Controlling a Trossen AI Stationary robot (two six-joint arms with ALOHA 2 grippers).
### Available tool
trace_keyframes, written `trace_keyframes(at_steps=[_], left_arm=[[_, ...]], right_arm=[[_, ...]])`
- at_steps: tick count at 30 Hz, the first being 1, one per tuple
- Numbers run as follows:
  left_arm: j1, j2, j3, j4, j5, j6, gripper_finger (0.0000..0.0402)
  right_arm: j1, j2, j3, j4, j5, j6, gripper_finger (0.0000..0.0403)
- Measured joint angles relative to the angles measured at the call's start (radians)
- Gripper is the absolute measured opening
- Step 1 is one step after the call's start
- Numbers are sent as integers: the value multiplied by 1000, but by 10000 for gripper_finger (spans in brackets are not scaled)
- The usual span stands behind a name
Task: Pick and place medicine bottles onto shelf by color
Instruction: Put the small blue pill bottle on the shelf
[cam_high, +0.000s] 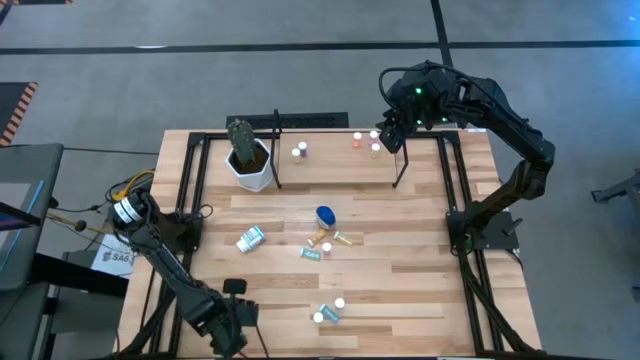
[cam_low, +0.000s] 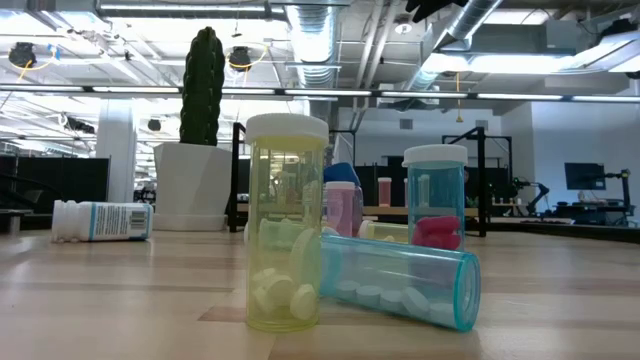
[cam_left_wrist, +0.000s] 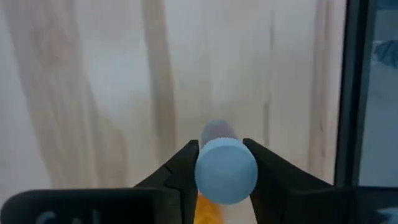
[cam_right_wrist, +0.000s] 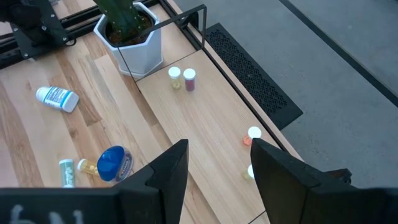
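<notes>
Nearest you, at the table's front edge, your left gripper (cam_left_wrist: 225, 168) has its fingers pressed on both sides of a small white-capped bottle (cam_left_wrist: 226, 171) with an orange body, just above the planks. To the right of it, a yellow bottle (cam_low: 287, 225) stands upright with a teal bottle (cam_low: 400, 283) lying on its side against its base. In the middle of the table lie a white labelled bottle (cam_high: 250, 238), a blue rounded bottle (cam_high: 326, 215) and a few small ones near it. At the far edge, a cactus pot (cam_high: 250, 160) stands beside the shelf, which holds two bottles (cam_right_wrist: 181, 78) side by side and an orange one (cam_right_wrist: 251, 135) under your right gripper (cam_right_wrist: 214, 171). That gripper hovers above the shelf, fingers apart and empty.
</notes>
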Motion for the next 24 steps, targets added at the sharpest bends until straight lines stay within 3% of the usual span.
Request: trace_keyframes(at_steps=[12, 24], left_arm=[[321, -25, 63, -30, 40, 187, 92], [686, -25, 174, -26, 28, 167, 94]], right_arm=[[0, 0, 0, 0, 0, 0, 195], [0, 0, 0, 0, 0, 0, 195]])
